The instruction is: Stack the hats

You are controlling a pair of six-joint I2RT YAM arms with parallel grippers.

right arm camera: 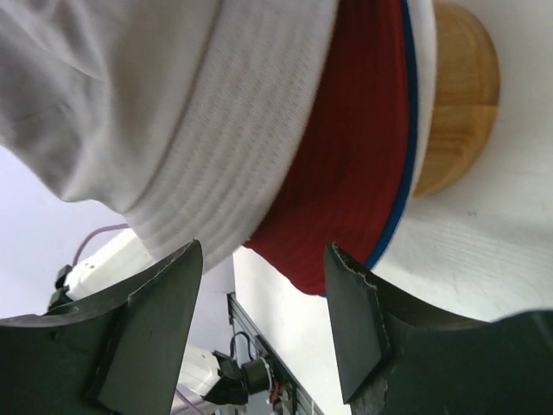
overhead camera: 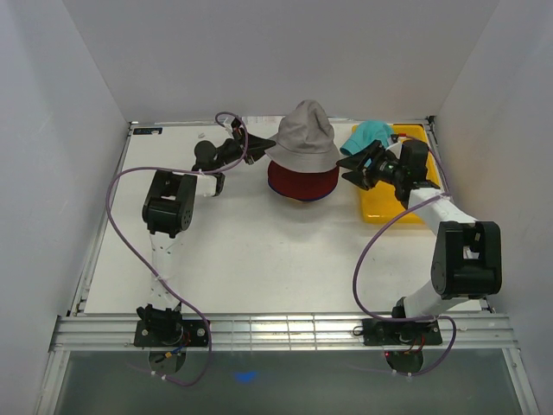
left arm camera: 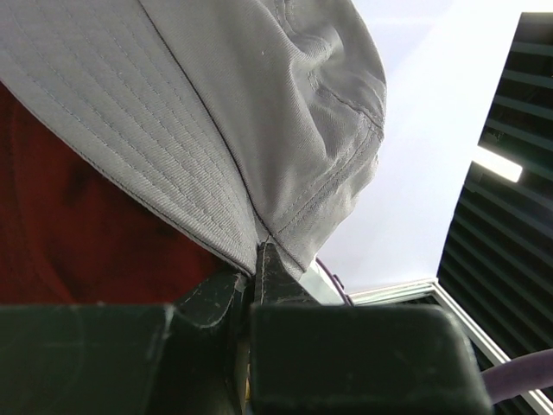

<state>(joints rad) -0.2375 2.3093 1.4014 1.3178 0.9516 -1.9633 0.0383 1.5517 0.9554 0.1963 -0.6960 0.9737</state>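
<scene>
My left gripper, arm stretched forward, pinches the light grey fabric bucket hat by its brim; right gripper gapes alongside.

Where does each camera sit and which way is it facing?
Top external: above the table's near edge, looking down; left arm and right arm show.
Left wrist: looks up past the left end effector, shut on the grey hat brim.
Right wrist: faces the stack past the open right end effector.
Shared: grey hat over red hat.
</scene>
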